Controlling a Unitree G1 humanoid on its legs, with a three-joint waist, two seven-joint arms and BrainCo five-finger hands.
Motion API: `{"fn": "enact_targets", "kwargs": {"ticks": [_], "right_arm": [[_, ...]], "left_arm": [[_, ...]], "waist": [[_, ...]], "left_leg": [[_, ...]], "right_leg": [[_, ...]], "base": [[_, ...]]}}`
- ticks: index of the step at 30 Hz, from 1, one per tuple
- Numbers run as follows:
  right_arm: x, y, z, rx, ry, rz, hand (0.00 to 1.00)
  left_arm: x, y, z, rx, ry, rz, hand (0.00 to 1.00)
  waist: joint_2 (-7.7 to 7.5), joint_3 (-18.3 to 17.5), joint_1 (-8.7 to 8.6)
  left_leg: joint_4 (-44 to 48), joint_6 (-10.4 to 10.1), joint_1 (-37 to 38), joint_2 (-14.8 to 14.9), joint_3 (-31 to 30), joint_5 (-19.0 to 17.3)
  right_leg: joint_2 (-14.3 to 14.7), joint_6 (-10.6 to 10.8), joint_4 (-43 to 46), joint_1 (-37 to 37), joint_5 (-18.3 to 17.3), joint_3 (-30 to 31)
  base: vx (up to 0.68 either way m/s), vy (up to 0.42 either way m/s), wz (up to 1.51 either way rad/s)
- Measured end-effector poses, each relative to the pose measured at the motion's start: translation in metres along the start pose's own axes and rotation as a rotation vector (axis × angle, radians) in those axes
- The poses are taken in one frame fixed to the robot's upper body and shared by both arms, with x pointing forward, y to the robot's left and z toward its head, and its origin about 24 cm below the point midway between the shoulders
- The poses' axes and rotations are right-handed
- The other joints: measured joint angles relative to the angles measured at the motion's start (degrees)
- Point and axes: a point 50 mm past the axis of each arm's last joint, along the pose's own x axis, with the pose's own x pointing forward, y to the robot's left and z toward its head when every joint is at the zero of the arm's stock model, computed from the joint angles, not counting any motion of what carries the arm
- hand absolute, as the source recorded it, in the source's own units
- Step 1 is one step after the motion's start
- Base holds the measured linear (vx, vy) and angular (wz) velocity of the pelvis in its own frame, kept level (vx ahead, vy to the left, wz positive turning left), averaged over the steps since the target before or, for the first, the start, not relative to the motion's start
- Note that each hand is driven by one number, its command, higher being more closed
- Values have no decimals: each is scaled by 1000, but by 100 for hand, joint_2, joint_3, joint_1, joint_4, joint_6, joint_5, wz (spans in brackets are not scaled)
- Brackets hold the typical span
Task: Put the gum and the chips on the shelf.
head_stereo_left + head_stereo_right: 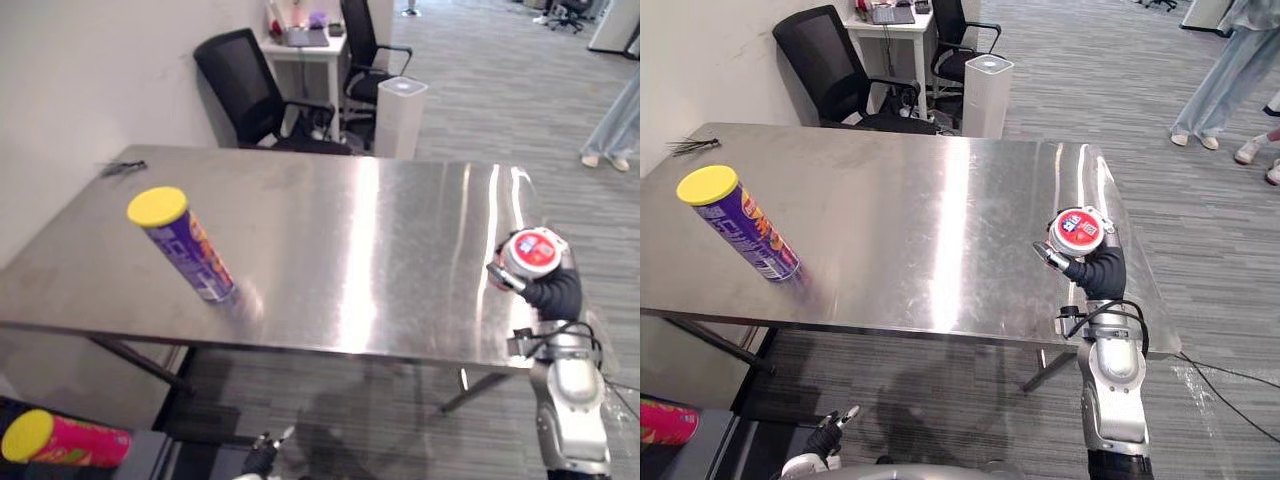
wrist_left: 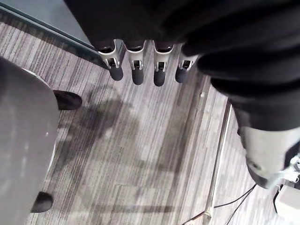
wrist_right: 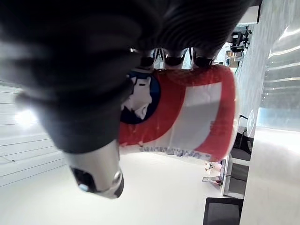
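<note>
A purple chips can point(image 1: 185, 246) with a yellow lid stands upright on the left part of the steel table point(image 1: 380, 250). At the table's right edge, my right hand point(image 1: 550, 290) is shut on a red-and-white gum tub point(image 1: 533, 250), its lid facing up. In the right wrist view the gum tub point(image 3: 187, 112) sits between the fingers and the thumb. My left hand point(image 1: 262, 455) hangs low in front of the table above the carpet; its fingers point(image 2: 137, 72) are straight and hold nothing.
A pink can point(image 1: 62, 440) with a yellow lid stands on a dark surface at the lower left. Behind the table are a black office chair point(image 1: 248, 90), a white cylinder point(image 1: 400, 115) and a small white desk point(image 1: 305, 45). A person's legs point(image 1: 1220, 80) show at the far right.
</note>
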Motion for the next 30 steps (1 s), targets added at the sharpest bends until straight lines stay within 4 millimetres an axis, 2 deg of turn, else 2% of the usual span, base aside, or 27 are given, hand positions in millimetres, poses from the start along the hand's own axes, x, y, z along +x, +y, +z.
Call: {"fn": "enact_targets", "kwargs": {"ticks": [3,6,7,8,9,10,11,13,16,18,19,20,21,24,28,30], "right_arm": [[7,1,6,18,-40,-6,100],[23,12,14,83,-105,13,100],[30,14,20,83,-139,23,100],[32,12,22,72,-148,28,100],[33,11,21,63,-144,29,100],[36,7,23,49,-157,18,100],[38,5,23,43,-159,16,100],[40,4,20,40,-146,3,100],[36,-3,17,25,-131,-22,100],[31,-13,14,2,-108,-62,100],[29,-16,13,-4,-100,-76,100],[25,-20,10,-7,-80,-98,100],[23,-19,9,-5,-69,-93,100],[24,-19,9,-15,-70,-88,100],[25,-13,7,-12,-62,-80,100],[24,-9,6,-38,-55,-73,100]], "left_arm": [[2,2,5,-17,-14,6,0],[3,0,12,-17,-39,-7,0],[3,-4,16,-29,-58,-22,0],[3,-4,16,-45,-60,-22,0],[4,-3,17,-82,-53,-15,0],[5,-2,20,-112,-62,-9,0],[5,-2,21,-123,-66,-6,0],[2,0,12,-135,-44,4,0],[1,2,4,-141,-14,10,0],[0,1,-1,-143,8,-2,0],[0,1,-1,-146,10,-3,0],[0,6,-1,-160,7,13,0],[-1,10,-3,-171,11,27,0],[-3,15,-8,-176,24,44,0],[-7,20,-17,-177,56,62,0],[-6,26,-13,-165,44,78,0]], "waist": [[-10,150,-33],[139,291,42],[279,380,139],[344,390,146],[340,416,209],[232,473,185],[200,516,171],[353,458,177],[435,409,134],[504,365,63],[547,339,58],[482,324,65],[402,282,87],[381,266,83],[321,287,172],[212,299,252]], "left_leg": [[442,-22,-504,31,-519,4],[615,-190,-1064,76,-1073,208],[444,-215,-1282,120,-1330,498],[205,-125,-1254,187,-1317,550],[-133,517,-1296,313,-563,70],[401,888,-1547,324,284,-112],[925,904,-1679,367,584,-79],[2492,808,-1571,696,1225,-151],[3155,723,-1242,977,1579,-494],[2870,611,-1011,1135,1711,-468],[2693,550,-1000,1032,1659,-514],[2465,522,-1050,872,1679,-535],[2253,514,-1122,707,1625,-536],[1621,488,-1113,410,1654,-520],[1447,494,-1088,240,1670,-521],[1437,496,-1052,198,1668,-520]], "right_leg": [[4,-157,333,-168,-146,-409],[41,-257,737,-485,-368,-912],[79,-463,981,-638,-529,-1250],[56,-485,978,-640,-573,-1469],[-28,-504,918,-580,-584,-1892],[-337,-540,891,-555,-567,-2363],[-426,-562,915,-489,-549,-2583],[-589,-579,1007,-215,-544,-3326],[-764,-576,1093,-90,-542,-4022],[-1029,-511,1317,-105,-505,-4627],[-1098,-457,1352,-112,-473,-4725],[-1197,-319,1333,-57,-367,-4900],[-1282,-307,1257,-38,-229,-5049],[-1306,-305,969,38,192,-5143],[-1383,-341,902,29,673,-4988],[-1409,-329,876,28,804,-4819]], "base": [[-95,-75,85],[-163,-111,97],[-248,-181,120],[-209,-128,156],[-216,-90,186],[-201,-91,193],[-196,-141,195],[-106,-102,157],[-88,12,137],[-68,180,159],[-41,316,147],[-17,245,126],[-16,304,118],[9,350,97],[15,237,25],[-7,102,-1]]}}
